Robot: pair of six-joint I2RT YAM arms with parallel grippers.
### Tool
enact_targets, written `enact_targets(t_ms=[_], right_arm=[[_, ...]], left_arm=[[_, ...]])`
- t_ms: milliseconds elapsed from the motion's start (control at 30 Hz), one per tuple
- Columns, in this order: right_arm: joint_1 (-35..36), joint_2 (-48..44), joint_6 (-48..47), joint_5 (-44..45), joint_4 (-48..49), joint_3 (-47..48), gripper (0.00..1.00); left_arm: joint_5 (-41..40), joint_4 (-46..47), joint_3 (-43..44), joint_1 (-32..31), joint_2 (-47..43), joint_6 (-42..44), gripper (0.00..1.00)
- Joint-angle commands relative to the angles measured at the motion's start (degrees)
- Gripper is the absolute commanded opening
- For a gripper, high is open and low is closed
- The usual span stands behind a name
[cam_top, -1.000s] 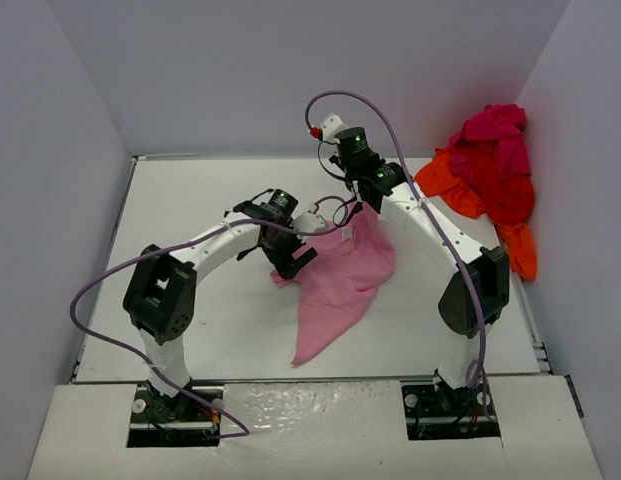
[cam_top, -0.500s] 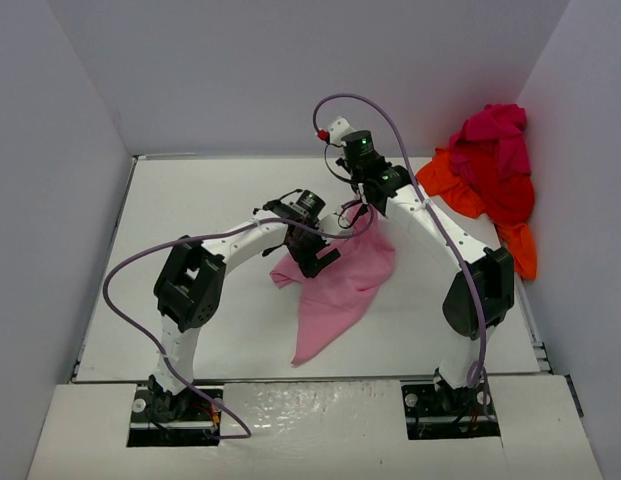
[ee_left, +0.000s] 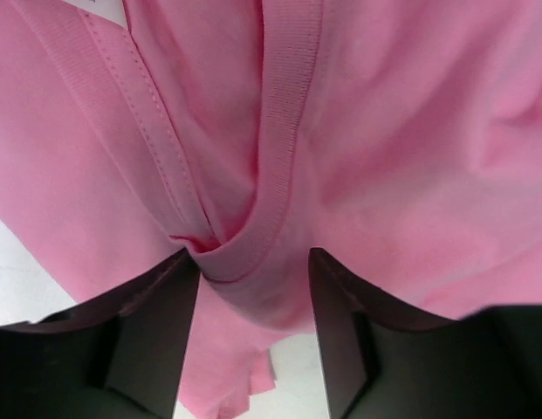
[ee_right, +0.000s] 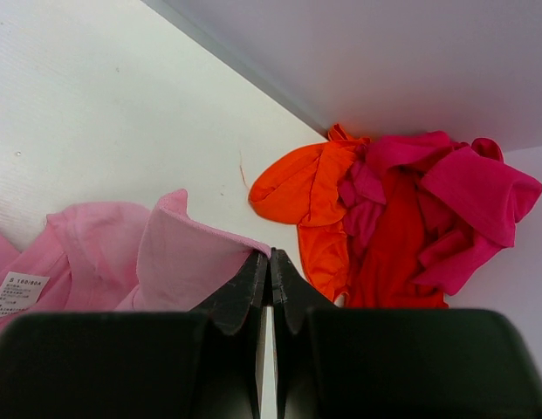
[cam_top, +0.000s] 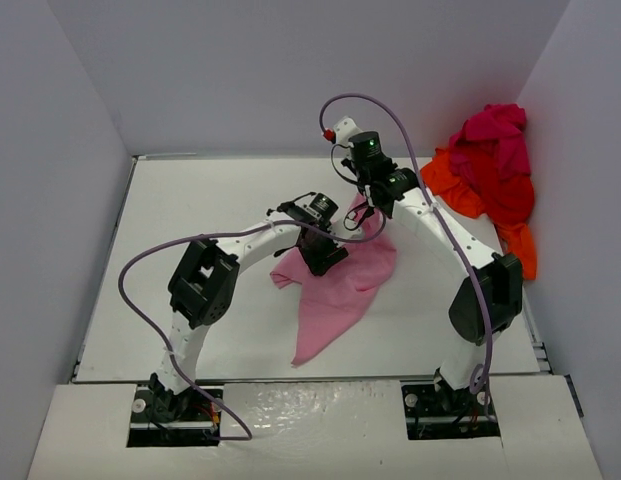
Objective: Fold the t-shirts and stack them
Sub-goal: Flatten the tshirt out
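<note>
The light pink t-shirt (cam_top: 340, 288) lies on the table (cam_top: 190, 220), one edge pinched in the closed right gripper (ee_right: 269, 256). Its collar (ee_left: 284, 131) is straddled by the part-open left gripper (ee_left: 251, 258); the ribbing should be clamped squarely before lifting.

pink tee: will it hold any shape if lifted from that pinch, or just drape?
Likely floppy: the pink t-shirt drapes in folds from the right gripper toward the table. Probably light: a fingertip pinch holds its edge up. The ribbed collar looks thicker, perhaps a surer hold.
</note>
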Motion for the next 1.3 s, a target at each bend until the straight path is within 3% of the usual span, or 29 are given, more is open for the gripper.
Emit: enact_targets(t_ms=[0,67,100,433,600,833,1033,1267], right_arm=[[-0.4,-5.5,0.2,-0.5,4.1,-0.6,0.0],[-0.5,-6.5,0.0,-0.2,4.4,-1.0,0.0],[-0.6,-6.9,0.0,0.0,4.4,-1.1,0.0],[-0.8,-10.7,1.5,-2.6,4.4,1.9,0.0],[1.4,-9.4,2.8,-11.3,-0.2,5.6,0.0],[12.6,-4.6,-1.3,-18.9,-9.4,8.9,0.0],[21.8,-1.2,-2.4,-20.9,-14.3,13.3,0.0],[22.9,-6.8,-2.1,-24.6,-18.4,9.3,0.0]], left_arm=[[-0.9,1.1,3.1,0.1,-0.9,-1.2,0.32],[-5.0,2.6,3.1,0.2,-1.8,-2.2,0.01],[-7.6,2.7,3.1,0.3,-2.3,-1.9,0.0],[-20.5,3.3,1.9,7.5,-23.3,0.7,0.0],[-23.3,0.7,4.8,16.3,-33.4,1.5,0.0],[-25.8,1.4,1.2,31.1,-46.9,1.2,0.0],[-28.8,-0.1,3.9,37.0,-51.1,2.7,0.0],[-22.3,-5.3,9.7,38.8,-50.5,3.2,0.0]])
